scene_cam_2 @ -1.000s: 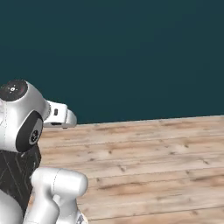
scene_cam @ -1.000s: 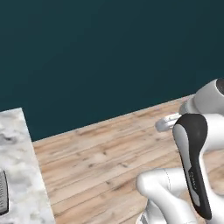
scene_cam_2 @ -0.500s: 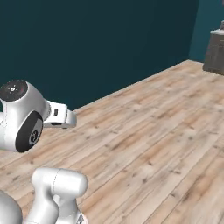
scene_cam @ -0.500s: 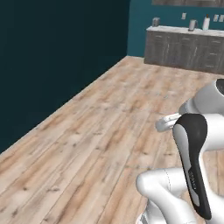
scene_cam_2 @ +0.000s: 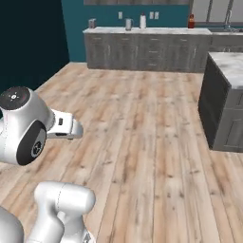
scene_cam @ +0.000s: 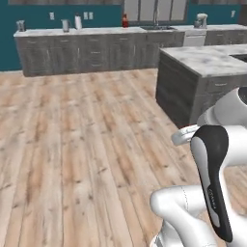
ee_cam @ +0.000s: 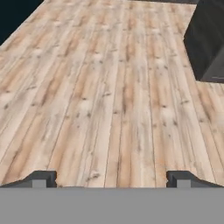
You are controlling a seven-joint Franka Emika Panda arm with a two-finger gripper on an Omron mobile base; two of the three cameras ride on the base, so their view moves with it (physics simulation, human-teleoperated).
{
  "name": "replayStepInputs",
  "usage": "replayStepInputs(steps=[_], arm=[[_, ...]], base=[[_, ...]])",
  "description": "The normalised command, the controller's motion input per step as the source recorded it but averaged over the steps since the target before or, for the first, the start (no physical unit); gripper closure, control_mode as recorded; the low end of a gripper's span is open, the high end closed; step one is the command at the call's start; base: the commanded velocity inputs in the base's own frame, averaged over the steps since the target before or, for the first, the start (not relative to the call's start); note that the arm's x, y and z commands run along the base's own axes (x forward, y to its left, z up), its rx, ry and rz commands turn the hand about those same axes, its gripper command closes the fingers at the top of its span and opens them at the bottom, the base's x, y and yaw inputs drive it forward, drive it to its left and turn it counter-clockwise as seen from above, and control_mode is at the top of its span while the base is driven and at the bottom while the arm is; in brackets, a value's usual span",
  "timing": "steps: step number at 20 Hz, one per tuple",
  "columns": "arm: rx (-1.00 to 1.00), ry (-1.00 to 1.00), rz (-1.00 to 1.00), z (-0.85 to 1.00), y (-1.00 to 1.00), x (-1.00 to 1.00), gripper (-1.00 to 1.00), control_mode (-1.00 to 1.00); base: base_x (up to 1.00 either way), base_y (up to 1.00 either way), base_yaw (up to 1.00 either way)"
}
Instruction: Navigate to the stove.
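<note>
Floorboards [ee_cam: 109, 87] fill the hand view ahead of the jaws [ee_cam: 112, 179], which stand wide apart w/ nothing between them. Island surface [scene_cam: 207, 58] is ahead and right of the jaws; its dark cabinet corner [ee_cam: 205, 43] shows in hand view. Left base view alone catches a black patch at the island's far right edge [scene_cam: 240, 57], cut off; can't tell if it's the stove. Arm [scene_cam: 212, 164] folded up close over the base. Back-wall surface [scene_cam_2: 147, 31] carries small items, too small to ID.

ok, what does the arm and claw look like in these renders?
Glossy white rounded arm links, with a black curved panel carrying faint lettering in the left base view. In the right base view a round dark joint cap tops a link. The claw shows two small dark grey, blocky fingertips.
</note>
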Motion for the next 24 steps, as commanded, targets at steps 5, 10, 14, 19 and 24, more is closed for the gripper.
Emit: replayStepInputs(steps=[5,10,14,19,24], arm=[[0.00,0.00,0.00,0.00,0.00,0.00,-1.00,1.00],[0.00,0.00,0.00,0.00,0.00,0.00,-1.00,1.00],[0.00,0.00,0.00,0.00,0.00,0.00,-1.00,1.00],[0.00,0.00,0.00,0.00,0.00,0.00,-1.00,1.00],[0.00,0.00,0.00,0.00,0.00,0.00,-1.00,1.00]], base=[[0.50,0.00,-0.77],[0.96,0.53,-0.57],[1.00,1.00,-0.45],[1.00,1.00,-0.43],[1.00,1.00,-0.42]])
